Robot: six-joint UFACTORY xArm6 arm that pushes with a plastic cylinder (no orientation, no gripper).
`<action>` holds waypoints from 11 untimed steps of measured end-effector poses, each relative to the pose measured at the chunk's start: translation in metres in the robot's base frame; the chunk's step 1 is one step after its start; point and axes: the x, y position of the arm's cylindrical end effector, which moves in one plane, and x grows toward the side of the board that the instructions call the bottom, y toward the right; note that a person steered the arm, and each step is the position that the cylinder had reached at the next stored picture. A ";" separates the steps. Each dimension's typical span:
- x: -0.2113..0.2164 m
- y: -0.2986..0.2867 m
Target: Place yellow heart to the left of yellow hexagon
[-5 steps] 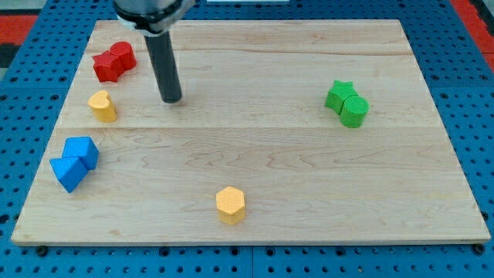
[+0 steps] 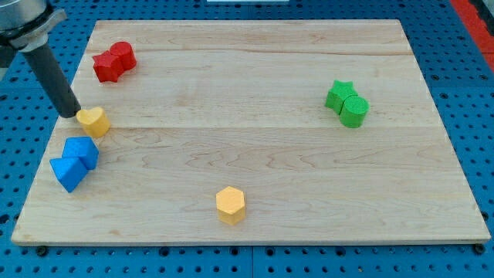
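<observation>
Taking the yellow heart (image 2: pixel 93 121) as the landmark, near the wooden board's (image 2: pixel 255 46) left edge: my tip (image 2: pixel 71 113) sits just at its upper left, touching or nearly so; the rod has no jaws. Two blue blocks (image 2: pixel 75 162) lie close below the heart, touching each other. Two red blocks (image 2: pixel 113 62) sit above it and slightly right, pressed together. The yellow hexagon (image 2: pixel 231 205) lies well to its right and lower, near the board's bottom edge. Far right of the heart, a green star (image 2: pixel 338 93) touches a green cylinder (image 2: pixel 355 110).
</observation>
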 end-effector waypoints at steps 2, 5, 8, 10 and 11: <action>0.006 0.066; 0.025 0.152; 0.075 0.150; 0.102 0.153; 0.126 0.179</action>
